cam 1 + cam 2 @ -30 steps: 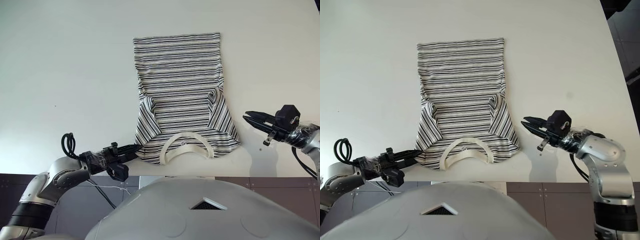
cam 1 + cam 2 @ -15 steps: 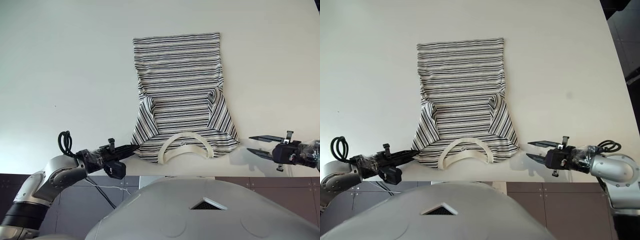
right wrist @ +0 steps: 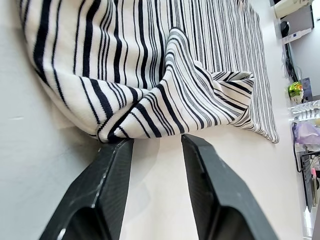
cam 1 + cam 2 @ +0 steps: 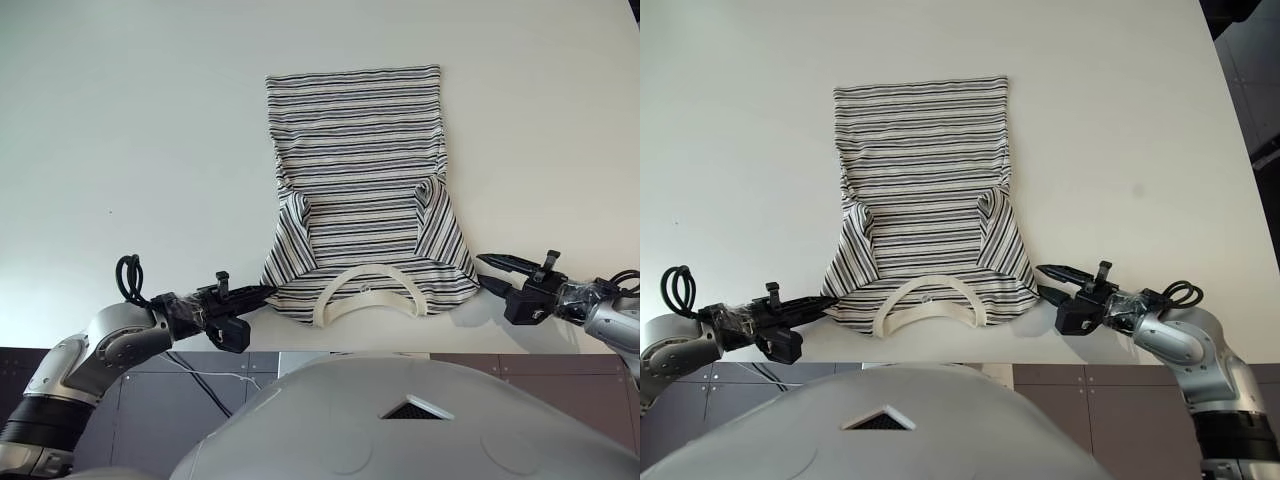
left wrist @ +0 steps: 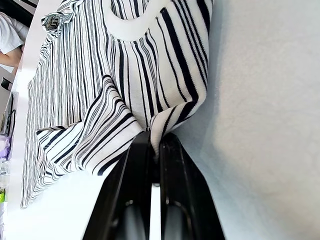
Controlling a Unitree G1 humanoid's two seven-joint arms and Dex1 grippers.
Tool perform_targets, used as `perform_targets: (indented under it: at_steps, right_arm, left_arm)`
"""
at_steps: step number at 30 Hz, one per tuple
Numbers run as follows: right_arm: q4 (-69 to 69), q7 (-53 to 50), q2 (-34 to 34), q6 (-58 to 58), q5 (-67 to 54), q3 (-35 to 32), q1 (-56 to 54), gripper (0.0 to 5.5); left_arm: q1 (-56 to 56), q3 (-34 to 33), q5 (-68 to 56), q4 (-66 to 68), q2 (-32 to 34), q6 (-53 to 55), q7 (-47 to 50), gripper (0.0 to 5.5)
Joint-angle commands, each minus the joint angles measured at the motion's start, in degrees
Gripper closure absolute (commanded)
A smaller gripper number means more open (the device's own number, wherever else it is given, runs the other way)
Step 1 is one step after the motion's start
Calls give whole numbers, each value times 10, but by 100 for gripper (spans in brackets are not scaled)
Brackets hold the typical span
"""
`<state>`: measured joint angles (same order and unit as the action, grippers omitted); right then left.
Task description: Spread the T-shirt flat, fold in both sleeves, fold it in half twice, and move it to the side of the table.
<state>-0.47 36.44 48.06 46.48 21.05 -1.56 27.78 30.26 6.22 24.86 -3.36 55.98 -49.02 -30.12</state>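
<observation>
Right now, your left end effector [image 4: 262, 293] is closed on the near left shoulder corner of the T-shirt [image 4: 358, 190]. The left wrist view shows a pinch of striped cloth caught between its two fingers [image 5: 131, 182]. Your right end effector [image 4: 487, 270] sits at the near right shoulder corner with its fingers [image 3: 112, 175] parted. The counter [image 4: 130, 150] shows in the gap between them, and the corner of the cloth lies just beside one tip; you cannot tell whether it touches. The shirt lies on the white counter with its cream collar [image 4: 365, 290] close to the near edge and its hem on the far side. Both sleeves are folded in over the body.
</observation>
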Motion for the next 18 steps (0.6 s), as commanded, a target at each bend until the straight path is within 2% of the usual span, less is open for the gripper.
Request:
perform_targets:
  at_steps: [1, 9, 18]
  right_arm:
    - [41, -27, 31, 51, 62, 17, -2, 373]
    - [83, -83, 59, 122, 75, 29, -14, 373]
    - [72, -107, 56, 131, 94, 60, -13, 373]
  left_arm:
    - [3, 8, 17, 17, 14, 28, -19, 540]
    - [3, 10, 17, 16, 10, 31, -16, 540]
    - [-8, 14, 18, 27, 11, 26, -13, 540]
